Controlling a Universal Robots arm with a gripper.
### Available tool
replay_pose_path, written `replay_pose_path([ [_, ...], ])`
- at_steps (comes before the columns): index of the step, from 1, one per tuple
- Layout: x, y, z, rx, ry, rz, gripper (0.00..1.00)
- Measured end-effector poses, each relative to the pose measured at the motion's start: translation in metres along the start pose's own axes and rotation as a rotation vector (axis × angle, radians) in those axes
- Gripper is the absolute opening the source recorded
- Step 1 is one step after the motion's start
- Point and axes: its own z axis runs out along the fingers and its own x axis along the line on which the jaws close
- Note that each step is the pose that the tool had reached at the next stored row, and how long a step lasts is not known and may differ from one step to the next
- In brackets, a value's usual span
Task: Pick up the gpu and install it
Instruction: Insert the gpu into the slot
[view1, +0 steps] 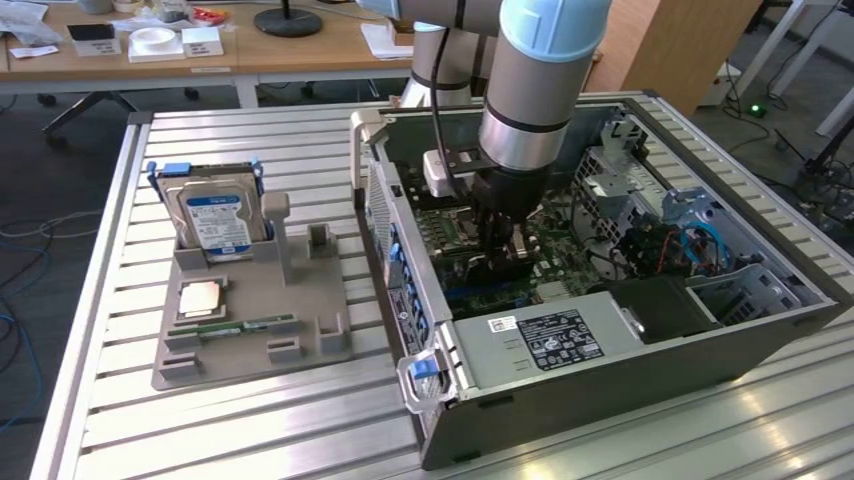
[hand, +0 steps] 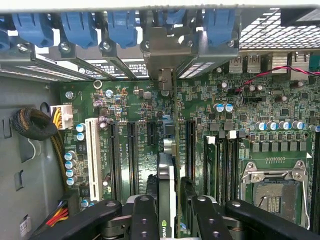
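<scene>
claw (hand: 169, 210) low in case (view1: 747, 330) | slot rows (hand: 131, 155) flank gpu (hand: 167, 175)

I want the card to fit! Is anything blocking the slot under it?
Nothing visible blocks it. The gripper holds the gpu edge-down over the motherboard, lined up with a long slot. The slot's length looks bare, and the card's bracket already sits at the case's rear opening.
</scene>
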Motion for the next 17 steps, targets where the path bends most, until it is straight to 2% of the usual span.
replay_pose_path([
  [6,0.0,0.0,0.0,0.0001,0.0,0.0,0.32],
  [9,0.0,0.0,0.0,0.0,0.0001,0.0,0.26],
  [17,0.0001,0.0001,0.0016,-0.0002,-0.0006,0.0,0.26],
])
